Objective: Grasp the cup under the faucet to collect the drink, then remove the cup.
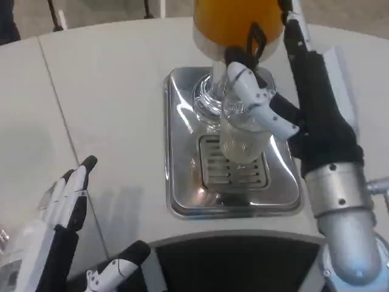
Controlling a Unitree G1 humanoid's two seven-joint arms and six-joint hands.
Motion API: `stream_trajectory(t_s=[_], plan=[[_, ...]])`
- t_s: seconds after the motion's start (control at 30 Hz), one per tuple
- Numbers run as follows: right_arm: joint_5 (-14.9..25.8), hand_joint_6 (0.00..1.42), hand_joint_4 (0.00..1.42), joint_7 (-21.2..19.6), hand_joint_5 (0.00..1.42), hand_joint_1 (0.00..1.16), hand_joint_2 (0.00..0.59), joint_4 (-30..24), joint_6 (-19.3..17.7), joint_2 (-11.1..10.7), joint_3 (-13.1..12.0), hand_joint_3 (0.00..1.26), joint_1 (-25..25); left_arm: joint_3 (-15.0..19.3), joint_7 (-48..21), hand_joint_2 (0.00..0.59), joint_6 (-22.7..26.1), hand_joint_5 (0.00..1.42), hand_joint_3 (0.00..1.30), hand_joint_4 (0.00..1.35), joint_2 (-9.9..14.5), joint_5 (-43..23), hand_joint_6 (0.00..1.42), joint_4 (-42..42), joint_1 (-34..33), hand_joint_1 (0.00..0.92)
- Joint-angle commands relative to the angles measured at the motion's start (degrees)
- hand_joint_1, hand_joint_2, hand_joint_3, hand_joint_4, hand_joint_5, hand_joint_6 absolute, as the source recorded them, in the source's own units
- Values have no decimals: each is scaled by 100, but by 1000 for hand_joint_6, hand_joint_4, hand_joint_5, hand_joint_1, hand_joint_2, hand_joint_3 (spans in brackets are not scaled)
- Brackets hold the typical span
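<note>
A clear cup (242,139) stands upright on the grate of the steel drip tray (182,182), under the black-levered faucet (254,40) of the orange drink dispenser (238,19). My right hand (316,115) is raised above the cup, beside the faucet. Its thumb (258,100) is above the cup, by the faucet's black lever, and its fingers (296,38) reach straight up past the dispenser, not curled around the cup. The cup looks empty of orange drink. My left hand (61,231) hovers low at the front left with its fingers spread and nothing in it.
The dispenser's chrome base (209,97) stands at the back of the tray. The white table (103,91) stretches to the left and behind. A dark curved edge (231,261) runs along the table's front.
</note>
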Motion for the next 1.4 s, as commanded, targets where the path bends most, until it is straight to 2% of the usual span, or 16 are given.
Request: stream_trajectory(t_s=[0.03, 0.27, 0.43, 0.57, 0.73, 0.8, 0.9, 1.0, 1.07, 1.17, 1.33, 1.37, 1.4], plan=[[59, 1, 0, -135, 0, 465, 428, 48, 4, 61, 64, 0, -75, 36, -30, 126, -36, 0, 0, 0, -40, -34, 0, 22, 86, 0], [362, 14, 0, 281, 0, 466, 436, 73, 0, -221, 159, 0, 58, 43, -95, 132, 27, 26, 0, 0, -26, -68, 7, 71, 62, 0], [810, 17, 0, 392, 0, 467, 436, 243, -82, -215, 108, 0, 126, 54, -170, 132, 82, 23, 0, 0, -21, -65, 8, 101, 29, 0], [845, 24, 0, 326, 0, 467, 436, 287, -277, -318, 156, 0, 173, 50, -158, 133, 72, 17, 0, 0, -30, -29, 8, 121, 9, 0], [833, 28, 0, 356, 0, 468, 436, 339, -351, -441, 195, 0, 145, 52, -128, 133, 46, 18, 0, 0, -30, -10, 8, 155, 5, 0], [739, 28, 0, 358, 0, 468, 436, 312, -340, -503, 257, 0, 88, 53, -143, 133, 56, 19, 0, 0, -25, -15, 12, 161, 9, 0], [637, 29, 0, 552, 0, 468, 436, 273, -106, -623, 354, 0, -95, 55, -157, 134, 71, 20, 0, 0, -28, -36, 14, 184, 2, 0], [451, 42, 0, 1069, 0, 453, 431, 205, 331, -902, 541, 0, -409, 59, -156, 134, 73, 23, 0, 0, -33, -46, 12, 197, -3, 0], [194, 48, 0, 1177, 0, 390, 432, 118, 558, -973, 705, 0, -465, 65, -137, 134, 31, 42, 0, 0, -37, -76, 24, 225, -6, 0], [-174, 61, 0, 1578, 0, 324, 424, 16, 852, -1224, 960, 0, -713, 70, -121, 135, 5, 71, 0, 0, -41, -90, 45, 252, 7, 0], [-462, 76, 0, 2023, 0, 211, 417, -121, 1079, -1369, 1220, 15, -1028, 62, -129, 135, 0, 74, 0, 0, -34, -87, 49, 294, 23, 0], [-652, 77, 0, 2043, 0, 205, 417, -170, 1092, -1411, 1310, 16, -1055, 62, -127, 135, -5, 75, 0, 0, -32, -88, 49, 301, 25, 0], [-842, 91, 0, 2232, 0, 188, 422, -212, 1192, -1503, 1415, 23, -1162, 63, -130, 135, -4, 76, 0, 0, -25, -82, 50, 307, 24, 0]])
